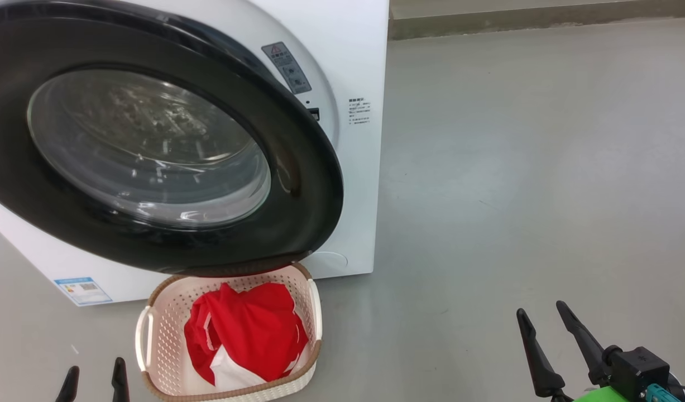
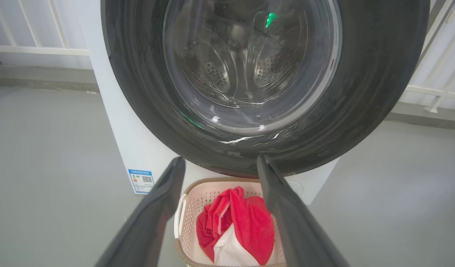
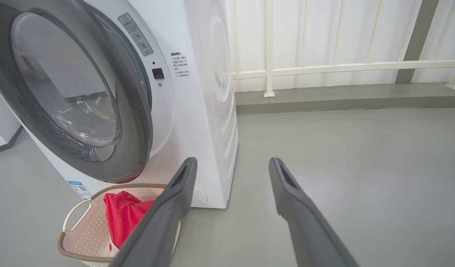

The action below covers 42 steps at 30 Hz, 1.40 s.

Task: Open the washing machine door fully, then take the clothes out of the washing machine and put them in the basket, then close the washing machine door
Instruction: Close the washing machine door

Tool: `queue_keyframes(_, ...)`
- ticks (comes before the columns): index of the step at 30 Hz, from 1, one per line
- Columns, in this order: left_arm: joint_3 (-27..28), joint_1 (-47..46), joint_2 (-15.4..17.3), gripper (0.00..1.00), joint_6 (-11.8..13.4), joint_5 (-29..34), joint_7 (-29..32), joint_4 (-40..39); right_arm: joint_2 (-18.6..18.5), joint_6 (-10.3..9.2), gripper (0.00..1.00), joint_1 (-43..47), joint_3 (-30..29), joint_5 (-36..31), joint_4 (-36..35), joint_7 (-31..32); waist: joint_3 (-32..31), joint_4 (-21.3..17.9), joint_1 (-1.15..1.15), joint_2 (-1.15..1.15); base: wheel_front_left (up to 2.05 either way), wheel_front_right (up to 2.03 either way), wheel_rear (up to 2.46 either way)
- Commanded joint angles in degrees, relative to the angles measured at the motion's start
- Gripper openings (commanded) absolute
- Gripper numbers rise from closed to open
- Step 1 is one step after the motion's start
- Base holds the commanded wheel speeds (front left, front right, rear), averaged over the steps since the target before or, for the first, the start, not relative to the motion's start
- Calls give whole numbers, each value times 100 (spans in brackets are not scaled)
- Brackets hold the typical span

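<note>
The white washing machine [image 1: 353, 50] carries three labels: a grey warning sticker [image 1: 287, 67], a block of small print [image 1: 359, 111] and a blue label [image 1: 83, 291] low on its front, all too small to read. Its black-rimmed door [image 1: 303, 184] stands ajar. One cream basket [image 1: 145, 335] just below the door holds the red-and-white clothes [image 1: 253, 329], bunched so they cannot be counted. The left gripper [image 1: 95, 365] and right gripper [image 1: 540, 308] have their fingers spread and hold nothing.

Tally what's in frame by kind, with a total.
washing machine: 1
washing machine door: 1
basket: 1
clothes: 1 red and white heap in the basket; separate garments cannot be told
grippers: 2, left gripper and right gripper, both open and holding nothing
Total: 6
</note>
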Motion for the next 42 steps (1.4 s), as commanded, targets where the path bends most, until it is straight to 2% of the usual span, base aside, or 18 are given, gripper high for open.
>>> queue_keyframes(1,163,-62,24,100,-31,103,-70,-176,-83,35,100,-157,89,-20,-147,-36,5,33,0,0,0,0,0)
queue_keyframes(7,90,-65,2,100,-31,132,-70,-183,-55,35,100,-200,95,-20,-149,-36,10,121,0,0,0,0,0)
queue_keyframes(8,66,-68,-2,100,-31,140,-70,-183,-51,35,60,-217,118,-13,-161,-36,12,145,0,0,0,0,0)
queue_keyframes(9,41,-75,-6,100,-31,146,-70,-184,-49,35,39,-234,142,-1,-178,-36,14,177,0,0,0,0,0)
queue_keyframes(10,17,-81,-11,100,-31,149,-70,-187,-53,35,20,-257,166,5,-185,-36,21,207,0,0,0,0,0)
queue_keyframes(11,-7,-87,-16,100,-31,153,-70,-192,-56,35,5,-293,195,12,-186,-36,29,238,0,0,0,0,0)
queue_keyframes(12,-34,-94,-21,100,-31,156,-70,-197,-53,35,0,-339,225,19,-189,-36,39,272,0,0,0,0,0)
queue_keyframes(24,-202,-340,-91,100,-31,59,-70,-202,9,35,0,-1396,1012,77,-77,-36,372,758,0,0,0,0,0)
queue_keyframes(42,-611,-1042,-110,100,-31,-218,-70,-157,-45,35,0,-3212,1588,156,615,-36,1261,1386,0,0,0,0,0)
